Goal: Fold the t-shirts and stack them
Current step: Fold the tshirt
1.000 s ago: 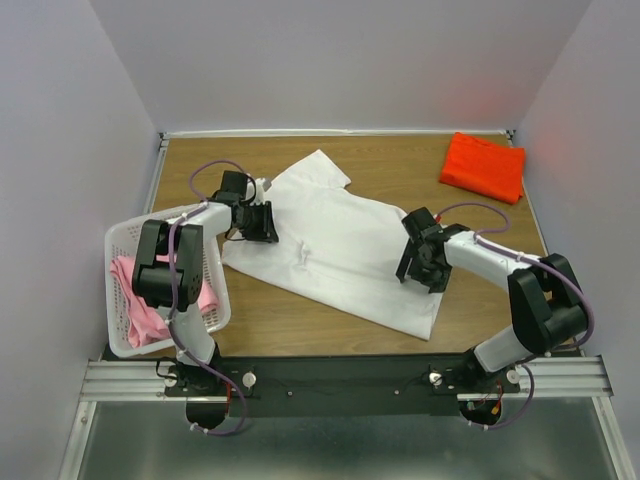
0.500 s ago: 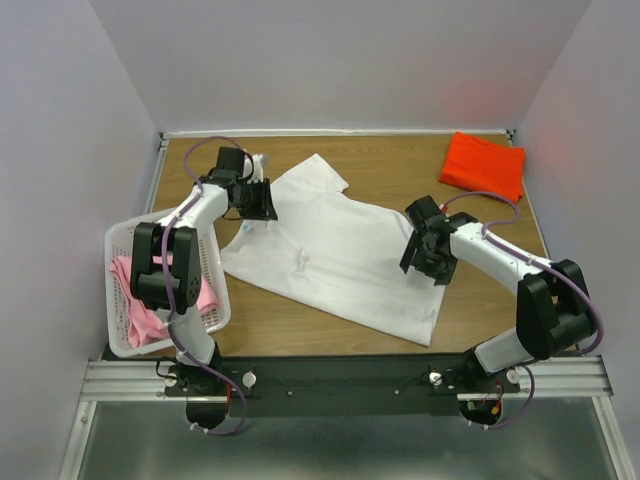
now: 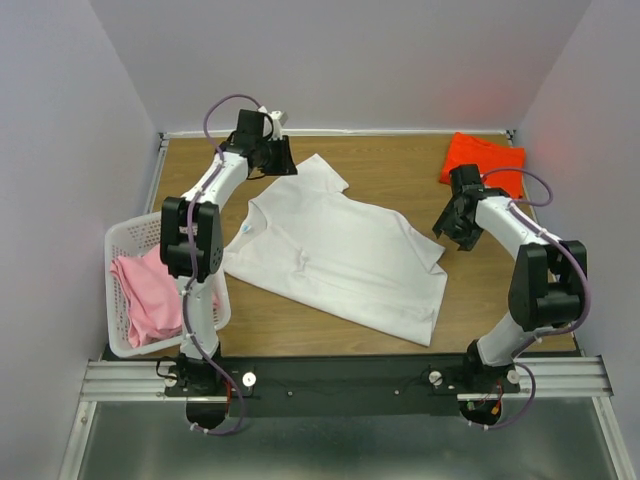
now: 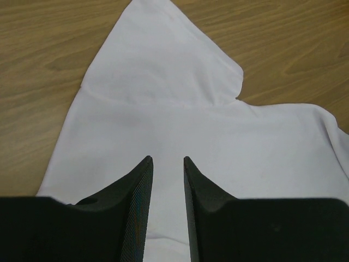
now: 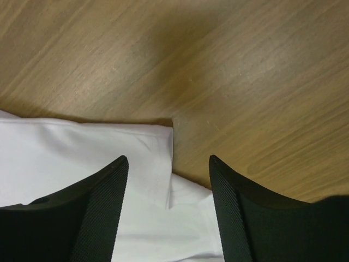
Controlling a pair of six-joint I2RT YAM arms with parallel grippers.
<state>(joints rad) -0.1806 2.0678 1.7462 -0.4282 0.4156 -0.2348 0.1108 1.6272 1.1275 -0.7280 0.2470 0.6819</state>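
Left arm reaches to the far edge of the table (image 3: 400, 165); left gripper (image 4: 167, 159) narrowly parted, empty, white t-shirt (image 4: 163, 109) flat beneath and ahead of it. Right arm bent, right gripper (image 5: 168, 159) spread wide, holding nothing, above that shirt's hem corner. Only the overhead view shows the orange-red t-shirt (image 3: 495, 155) just beyond the right gripper and the pink t-shirt (image 3: 150, 295) in a basket (image 3: 130, 228) well behind the left

The left claw (image 4: 167, 159), jaws narrowly parted and empty, sits over the white t-shirt (image 4: 163, 117). Its sleeve (image 4: 161, 52) stretches ahead across the wooden bench (image 4: 49, 49).
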